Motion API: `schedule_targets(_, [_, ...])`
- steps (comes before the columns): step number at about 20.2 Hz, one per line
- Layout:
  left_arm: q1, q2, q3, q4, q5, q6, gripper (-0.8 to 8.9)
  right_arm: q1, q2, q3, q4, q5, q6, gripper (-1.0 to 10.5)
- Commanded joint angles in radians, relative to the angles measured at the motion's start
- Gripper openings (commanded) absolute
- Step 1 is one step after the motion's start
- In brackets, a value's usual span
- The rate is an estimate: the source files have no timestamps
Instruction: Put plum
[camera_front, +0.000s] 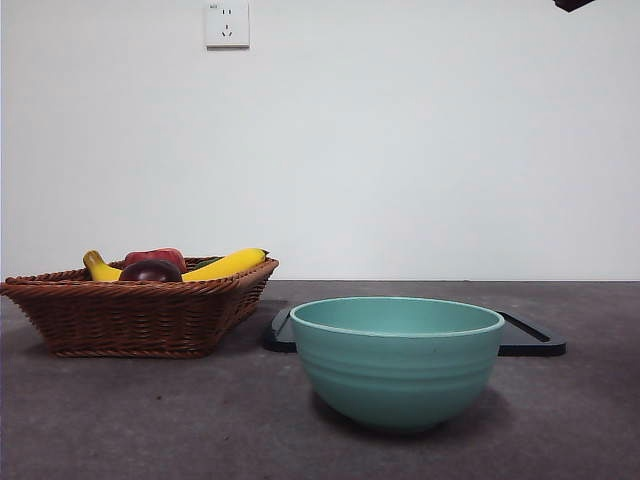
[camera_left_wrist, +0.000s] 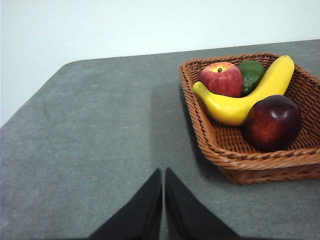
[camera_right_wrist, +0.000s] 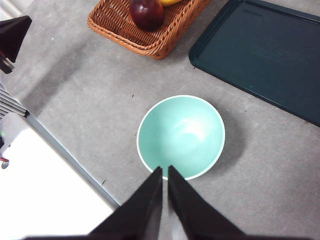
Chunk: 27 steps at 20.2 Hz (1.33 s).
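The plum (camera_left_wrist: 272, 122) is dark maroon and glossy. It lies in the near corner of a wicker basket (camera_left_wrist: 235, 165), beside a yellow banana (camera_left_wrist: 250, 95). In the front view the plum (camera_front: 151, 271) peeks over the basket's rim (camera_front: 130, 300) at the left. My left gripper (camera_left_wrist: 163, 171) is shut and empty, hovering over bare table a short way from the basket. My right gripper (camera_right_wrist: 165, 168) is also shut and empty, high above the near rim of a teal bowl (camera_right_wrist: 181, 136). From there the plum (camera_right_wrist: 146, 12) shows far off in the basket.
The basket also holds a red apple (camera_left_wrist: 222, 79) and a green fruit (camera_left_wrist: 251, 75). The teal bowl (camera_front: 397, 360) stands at the table's middle front, with a flat dark tray (camera_front: 530, 340) behind it. A black arm tip (camera_front: 573, 4) shows at the top right.
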<state>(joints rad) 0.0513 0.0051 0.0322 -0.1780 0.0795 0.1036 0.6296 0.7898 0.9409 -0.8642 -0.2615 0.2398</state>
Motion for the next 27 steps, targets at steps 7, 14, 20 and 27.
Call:
schedule_targets(7, [0.003, -0.002, -0.02, -0.009, -0.002, -0.008, 0.08, 0.01, 0.005, 0.016, 0.008, 0.0, -0.005, 0.1])
schedule_targets(14, [0.003, -0.002, -0.02, -0.009, -0.002, -0.007, 0.08, -0.075, -0.041, 0.013, 0.058, 0.035, -0.132, 0.1])
schedule_targets(20, [0.003, -0.002, -0.02, -0.009, -0.002, -0.008, 0.08, -0.485, -0.205, -0.146, 0.412, 0.034, -0.19, 0.1])
schedule_targets(27, [0.003, -0.002, -0.02, -0.009, -0.002, -0.007, 0.08, -0.716, -0.472, -0.549, 0.806, 0.075, -0.274, 0.1])
